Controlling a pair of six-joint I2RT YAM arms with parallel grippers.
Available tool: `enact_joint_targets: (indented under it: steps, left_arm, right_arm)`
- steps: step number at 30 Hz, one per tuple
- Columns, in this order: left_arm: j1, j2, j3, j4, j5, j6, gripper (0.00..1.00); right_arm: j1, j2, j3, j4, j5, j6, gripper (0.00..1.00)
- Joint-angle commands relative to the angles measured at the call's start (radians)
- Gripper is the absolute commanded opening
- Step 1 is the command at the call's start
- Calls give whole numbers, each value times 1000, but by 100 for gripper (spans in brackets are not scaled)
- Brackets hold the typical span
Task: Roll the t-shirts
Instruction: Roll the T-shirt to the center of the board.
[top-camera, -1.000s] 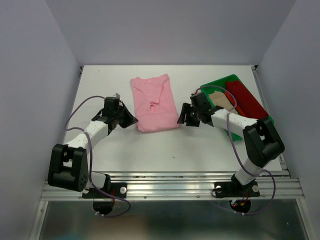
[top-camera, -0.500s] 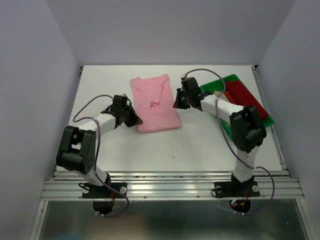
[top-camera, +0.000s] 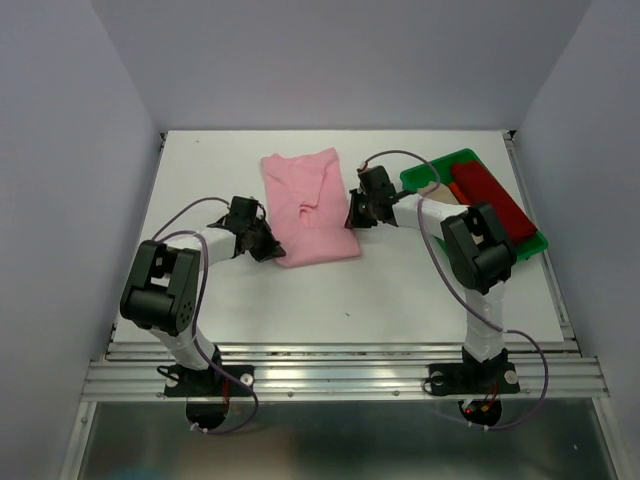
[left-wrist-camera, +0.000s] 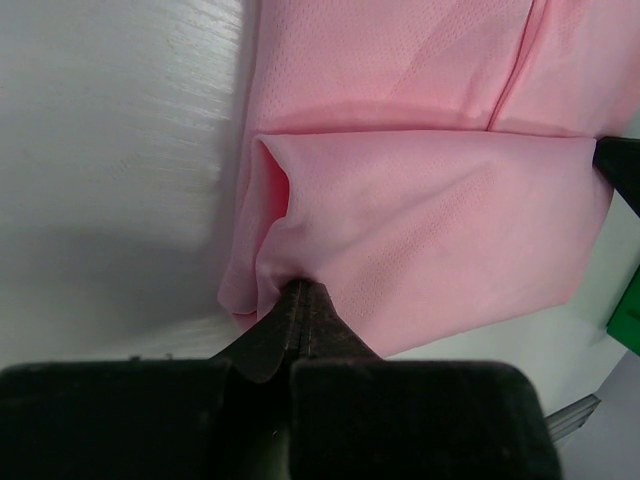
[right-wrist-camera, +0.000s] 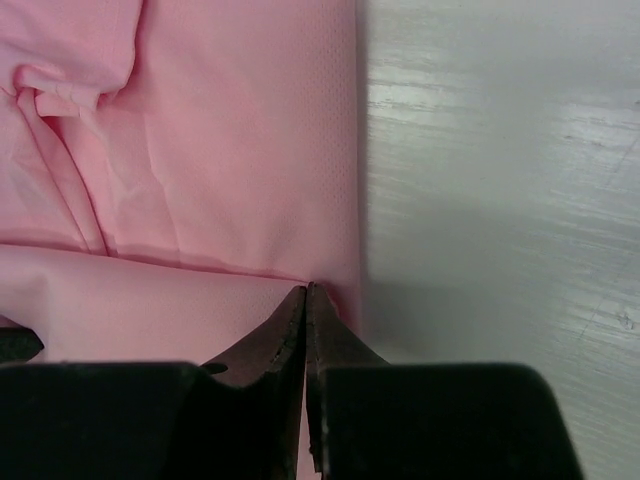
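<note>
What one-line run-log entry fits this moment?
step: grip pink shirt | left claw: shut on near left corner | right claw: shut on right edge | red shirt: in green tray

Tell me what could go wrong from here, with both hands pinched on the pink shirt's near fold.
1. The left hand grips only a small bunched corner of the pink t-shirt; it may slip out once pulled.
2. The right hand pinches right at the fold's edge, perhaps only the top layer, so the roll could start uneven.
3. The right arm reaches across the green tray; swinging may nudge it.
</note>
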Motion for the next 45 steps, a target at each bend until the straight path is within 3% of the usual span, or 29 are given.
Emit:
enact_joint_targets:
  steps: [1, 12, 18, 23, 24, 26, 29, 30, 33, 36, 39, 45]
  left_arm:
    - [-2, 41, 23, -29, -72, 56, 0]
    - [-4, 93, 129, -100, -155, 134, 0]
    - [-4, 122, 234, -144, -175, 177, 0]
    - [-1, 27, 290, -218, -227, 206, 3]
    - [1, -11, 311, -245, -244, 211, 12]
    - [11, -50, 339, -269, -254, 218, 17]
    - [28, -125, 362, -299, -262, 221, 29]
    - [47, -142, 374, -305, -262, 223, 31]
    - [120, -215, 380, -332, -250, 223, 31]
    - [195, -263, 357, -348, -238, 217, 31]
    - [334, -341, 311, -361, -241, 191, 31]
    - [439, -423, 232, -359, -238, 175, 31]
  right_arm:
    - [7, -40, -99, 20, 21, 13, 7]
    - [104, -287, -417, 89, 30, 179, 4]
    - [196, -345, -424, 40, 73, 209, 5]
    - [196, -404, -373, -36, 243, 157, 8]
    - [211, -424, -333, -71, 266, 125, 10]
    - [234, -438, -260, -122, 358, 88, 14]
    - [305, -425, -177, -167, 464, 4, 26]
    - [328, -415, -123, -188, 487, -20, 35]
    - [420, -347, -21, -207, 573, -146, 56]
    - [487, -260, 53, -214, 627, -203, 70]
    - [535, -172, 144, -213, 660, -296, 78]
    - [593, -40, 248, -213, 722, -398, 84]
